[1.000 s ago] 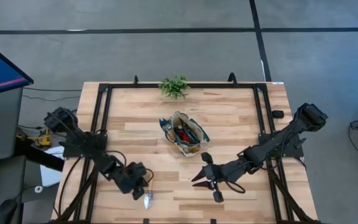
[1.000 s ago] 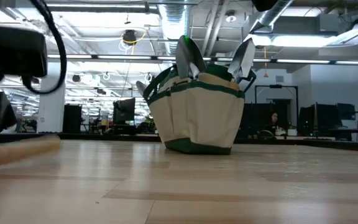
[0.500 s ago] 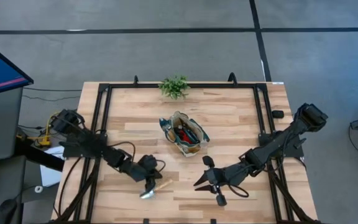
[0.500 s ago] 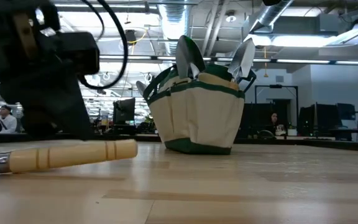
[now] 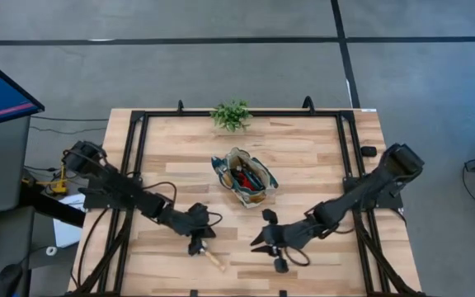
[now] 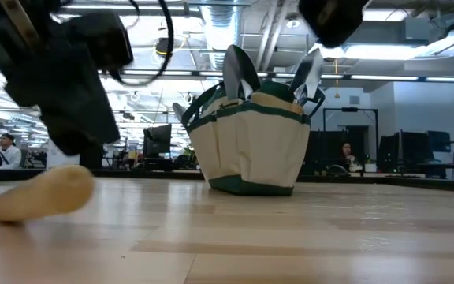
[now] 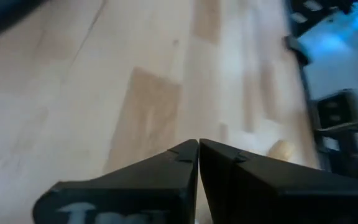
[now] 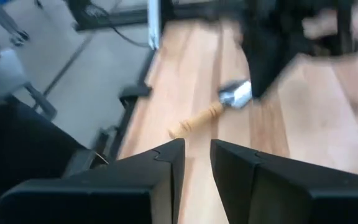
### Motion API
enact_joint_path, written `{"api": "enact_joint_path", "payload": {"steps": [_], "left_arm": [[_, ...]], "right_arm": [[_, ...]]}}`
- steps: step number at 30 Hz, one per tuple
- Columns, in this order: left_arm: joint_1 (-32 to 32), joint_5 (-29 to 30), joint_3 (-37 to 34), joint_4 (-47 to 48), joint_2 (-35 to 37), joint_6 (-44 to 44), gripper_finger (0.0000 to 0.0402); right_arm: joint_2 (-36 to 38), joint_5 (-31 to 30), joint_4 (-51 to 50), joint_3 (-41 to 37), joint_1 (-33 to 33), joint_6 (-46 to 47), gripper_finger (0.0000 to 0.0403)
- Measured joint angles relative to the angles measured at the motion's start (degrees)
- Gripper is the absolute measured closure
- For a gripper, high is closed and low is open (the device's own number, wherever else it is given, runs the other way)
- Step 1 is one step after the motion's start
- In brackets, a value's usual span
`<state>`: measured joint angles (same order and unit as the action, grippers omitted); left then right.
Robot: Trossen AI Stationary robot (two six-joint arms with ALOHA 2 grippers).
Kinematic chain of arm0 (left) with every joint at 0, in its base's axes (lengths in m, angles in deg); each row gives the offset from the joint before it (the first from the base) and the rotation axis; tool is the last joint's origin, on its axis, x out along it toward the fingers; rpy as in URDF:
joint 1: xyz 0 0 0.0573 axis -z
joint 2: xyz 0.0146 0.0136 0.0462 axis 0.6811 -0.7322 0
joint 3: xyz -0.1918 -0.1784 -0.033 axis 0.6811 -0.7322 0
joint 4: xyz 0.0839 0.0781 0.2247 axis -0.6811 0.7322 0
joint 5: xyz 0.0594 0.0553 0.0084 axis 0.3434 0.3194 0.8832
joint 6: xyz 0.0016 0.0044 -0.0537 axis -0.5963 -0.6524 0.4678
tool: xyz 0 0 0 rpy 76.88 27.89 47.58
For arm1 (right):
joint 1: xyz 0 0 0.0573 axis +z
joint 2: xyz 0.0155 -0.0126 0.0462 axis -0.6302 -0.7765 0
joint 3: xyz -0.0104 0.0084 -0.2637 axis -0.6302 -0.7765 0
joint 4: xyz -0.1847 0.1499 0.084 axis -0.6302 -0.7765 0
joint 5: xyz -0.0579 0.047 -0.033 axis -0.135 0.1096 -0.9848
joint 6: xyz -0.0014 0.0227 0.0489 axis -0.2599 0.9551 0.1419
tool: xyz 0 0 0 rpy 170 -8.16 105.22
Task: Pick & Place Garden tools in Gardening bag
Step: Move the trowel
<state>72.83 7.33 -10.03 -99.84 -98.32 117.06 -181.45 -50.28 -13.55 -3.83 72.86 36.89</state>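
The tan gardening bag (image 5: 244, 177) with green trim stands at mid-table on its flat bottom, and garden tools stick up out of its mouth (image 6: 239, 71). A trowel with a light wooden handle (image 5: 213, 261) is near the table's front edge, left of centre. My left gripper (image 5: 197, 244) is shut at its metal end. My right gripper (image 5: 256, 242) hovers to the right of the trowel, open by a narrow gap (image 8: 196, 155), with nothing between its fingers. My left gripper holds the trowel at its metal end (image 8: 236, 94), where the blade meets the handle; the gripper's own body hides the exact spot. It comes slanting down from the table's left. The handle (image 6: 42, 193) sticks out toward the near edge, low over the table; I cannot tell whether it rests there.
A leafy green plant (image 5: 231, 115) stands at the far edge behind the bag. Black frame rails (image 5: 135, 157) run along the table's sides, and a small black object (image 5: 369, 152) sits at the right rail. Bare wood lies between the bag and both grippers.
My left gripper has moved toward the table's right and a little away from the near edge, rolling as it went. The trowel has turned about with it: its handle lay level across the table and now points toward the near edge. My right gripper has sunk a little.
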Motion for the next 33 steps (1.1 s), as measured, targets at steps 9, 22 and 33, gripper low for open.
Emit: {"api": "enact_joint_path", "payload": {"steps": [9,22,33], "left_arm": [[4.80,-12.26,0.03,2.77,7.42,2.47,0.0398],[10.72,-3.38,0.02,13.68,4.18,14.91,0.0398],[10.66,-8.91,0.43,-2.22,-4.09,16.68,0.0398]], "right_arm": [[-6.24,0.55,-0.05,3.93,0.09,2.38,0.0333],[-5.00,-0.04,0.27,4.63,0.68,1.07,0.0333],[-5.02,-0.04,-0.20,4.59,0.68,0.87,0.0333]]}}
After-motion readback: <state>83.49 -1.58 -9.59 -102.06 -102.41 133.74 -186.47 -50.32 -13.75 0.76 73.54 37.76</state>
